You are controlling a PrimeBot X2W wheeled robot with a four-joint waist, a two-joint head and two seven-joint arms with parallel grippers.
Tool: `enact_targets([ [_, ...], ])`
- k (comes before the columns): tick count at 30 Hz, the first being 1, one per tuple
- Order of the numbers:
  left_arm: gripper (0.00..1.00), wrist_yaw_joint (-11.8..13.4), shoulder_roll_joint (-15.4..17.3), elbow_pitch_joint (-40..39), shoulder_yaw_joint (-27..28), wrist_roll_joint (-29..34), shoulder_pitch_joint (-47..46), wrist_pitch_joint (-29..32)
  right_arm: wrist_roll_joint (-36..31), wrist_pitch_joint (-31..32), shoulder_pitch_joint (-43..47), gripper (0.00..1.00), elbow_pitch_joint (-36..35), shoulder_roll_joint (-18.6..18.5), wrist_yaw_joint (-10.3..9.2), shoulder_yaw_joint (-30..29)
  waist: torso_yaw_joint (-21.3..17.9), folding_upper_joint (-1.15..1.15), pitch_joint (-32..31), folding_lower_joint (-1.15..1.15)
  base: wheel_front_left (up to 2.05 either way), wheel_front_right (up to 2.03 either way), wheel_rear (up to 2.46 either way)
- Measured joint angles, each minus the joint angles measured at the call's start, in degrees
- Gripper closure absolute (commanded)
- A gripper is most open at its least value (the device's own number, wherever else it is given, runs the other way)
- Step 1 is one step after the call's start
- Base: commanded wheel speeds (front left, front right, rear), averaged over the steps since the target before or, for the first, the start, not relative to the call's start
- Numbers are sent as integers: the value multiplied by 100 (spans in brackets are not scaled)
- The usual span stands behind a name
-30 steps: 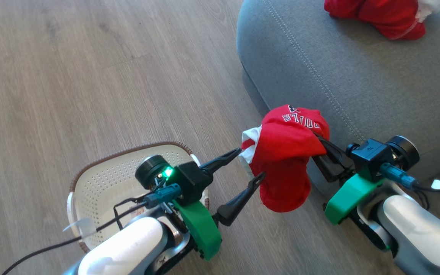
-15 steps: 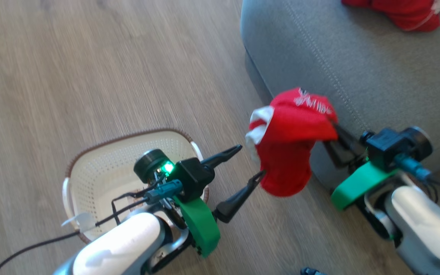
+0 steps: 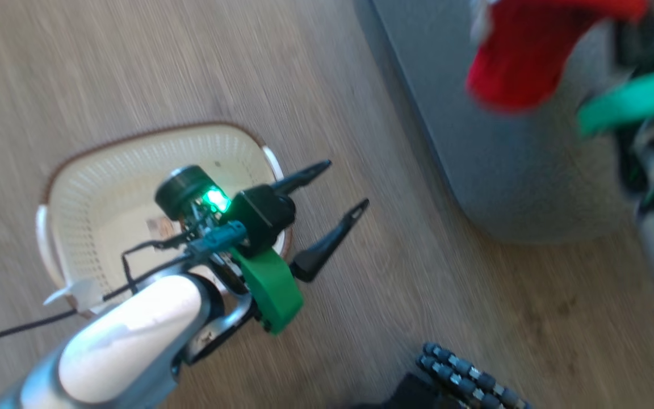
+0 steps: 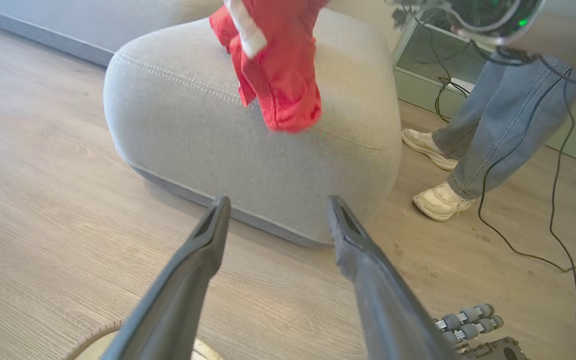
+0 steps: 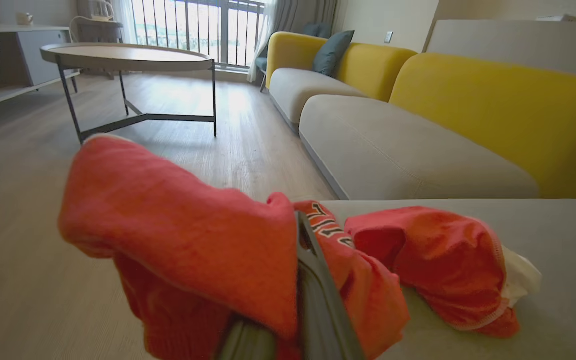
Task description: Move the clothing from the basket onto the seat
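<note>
The cream basket (image 3: 77, 187) with a brown rim stands on the floor; only a label sticker shows on its base. My left gripper (image 3: 348, 183) hangs open just past its right rim with nothing between the fingers, pointing at the grey seat (image 4: 193, 125). My right gripper (image 5: 288, 235) is shut on a piece of red clothing (image 5: 183, 235) that drapes over its fingers, held up at the seat's near edge and blurred in the head view (image 3: 523, 57). A second red garment (image 5: 433, 260) with a white panel lies on the seat (image 5: 558, 240).
A person in jeans (image 4: 498, 115) and pale shoes stands right of the seat, with black cables (image 4: 528, 210) on the floor. A yellow-backed sofa (image 5: 418, 150) and a round coffee table (image 5: 128, 57) stand beyond. The robot's wheeled base (image 3: 469, 375) is at the bottom.
The head camera has tilted and the picture has shifted. My right gripper has carried the red garment away from the left gripper, toward the seat. The left gripper stays open.
</note>
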Motion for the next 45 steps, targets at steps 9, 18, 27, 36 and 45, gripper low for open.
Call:
enact_targets([
  [9, 0, 127, 120, -93, 123, 0, -80, 49, 247, 171, -2097, 100, 1292, -138, 0, -1572, 94, 0, 869, 0, 0, 0, 0],
  [18, 0, 327, 264, -241, 159, -5, 133, -88, -432, 539, -3656, 100, 2387, -749, 0, -3575, 553, 0, 1348, -1, 0, 0, 0],
  [27, 0, 474, 320, -341, 171, -1, 163, -111, -1658, 315, -3424, 100, 3652, -108, 0, -4833, 823, 0, 1791, 0, 0, 0, 0],
  [36, 0, 628, 463, -396, 214, -4, 375, -113, -2382, 58, -3290, 0, 4284, 202, 0, -5282, 749, 0, 1665, -2, 0, 0, 0],
  [45, 0, 627, 391, -369, 254, -7, 350, -165, -2563, -24, -3131, 0, 4380, 244, 0, -4578, 543, 0, 1319, -2, 0, 0, 0],
])
